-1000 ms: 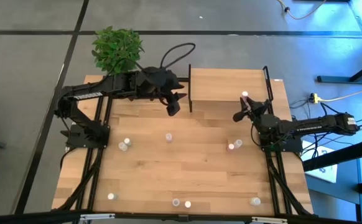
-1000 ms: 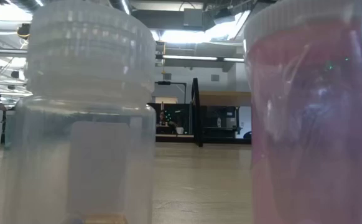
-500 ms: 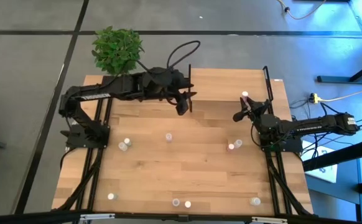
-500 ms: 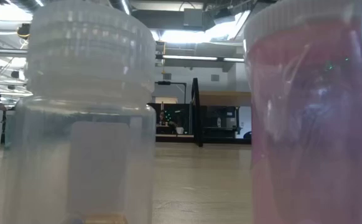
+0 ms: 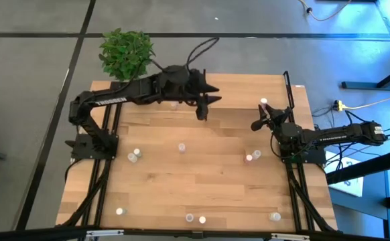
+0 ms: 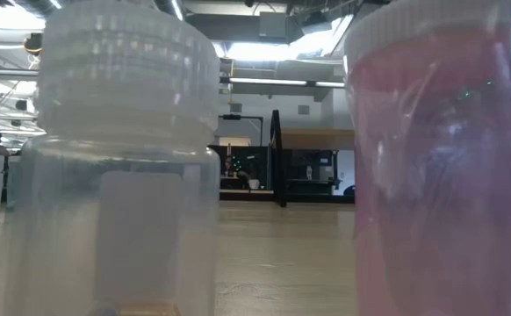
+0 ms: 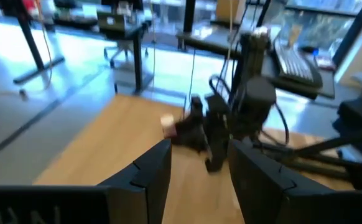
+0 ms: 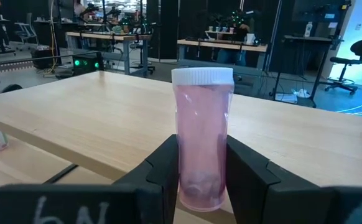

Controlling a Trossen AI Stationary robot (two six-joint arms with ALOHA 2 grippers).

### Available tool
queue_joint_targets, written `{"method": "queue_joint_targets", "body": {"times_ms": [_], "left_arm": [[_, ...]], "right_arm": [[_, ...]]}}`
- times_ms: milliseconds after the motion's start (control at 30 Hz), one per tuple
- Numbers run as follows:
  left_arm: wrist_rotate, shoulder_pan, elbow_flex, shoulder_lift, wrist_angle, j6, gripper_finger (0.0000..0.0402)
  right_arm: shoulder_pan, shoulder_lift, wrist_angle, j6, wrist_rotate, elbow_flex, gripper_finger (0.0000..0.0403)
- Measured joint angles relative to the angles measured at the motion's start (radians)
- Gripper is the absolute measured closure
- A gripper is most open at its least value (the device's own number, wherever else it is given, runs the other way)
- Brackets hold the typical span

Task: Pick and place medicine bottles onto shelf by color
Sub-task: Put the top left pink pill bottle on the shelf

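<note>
Medicine bottles go up on the shelf (image 5: 248,90) by color.
Right end effector (image 5: 262,120) is clamped on a pink bottle (image 8: 201,140) at the shelf's edge; it should set it down straight, then let go slowly. Left end effector (image 5: 202,110) hangs by the shelf; its fingers (image 7: 150,174) are apart, holding nothing. More bottles (image 5: 181,147) dot the surface (image 5: 181,187). Desks fill the room.
</note>
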Motion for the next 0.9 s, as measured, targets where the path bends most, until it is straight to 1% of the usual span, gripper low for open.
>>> {"method": "queue_joint_targets", "body": {"times_ms": [133, 233, 333, 500, 667, 800, 900], "left_arm": [[0.017, 0.008, 0.058, 0.014, 0.026, 0.030, 0.0250], [0.052, 0.008, 0.116, 0.070, 0.024, 0.074, 0.0250], [0.076, 0.015, 0.207, 0.141, 0.010, 0.086, 0.0250], [0.143, 0.037, 0.376, 0.259, -0.028, 0.104, 0.0250], [0.228, 0.060, 0.529, 0.378, -0.083, 0.113, 0.0250], [0.233, 0.067, 0.561, 0.440, -0.146, 0.157, 0.0250], [0.234, 0.062, 0.562, 0.470, -0.156, 0.193, 0.0250]], "right_arm": [[0.000, 0.000, 0.000, 0.000, -0.001, 0.000, 0.0292], [0.000, 0.000, 0.000, 0.002, -0.021, 0.000, 0.0292], [0.000, 0.000, -0.001, 0.004, -0.029, 0.000, 0.0292], [0.000, 0.000, -0.001, 0.003, -0.029, 0.000, 0.0292], [0.000, 0.000, -0.001, 0.002, -0.029, 0.000, 0.0292], [0.000, 0.000, -0.001, 0.000, -0.046, 0.000, 0.0292], [0.000, 0.000, -0.002, 0.000, -0.061, 0.000, 0.0292]]}}
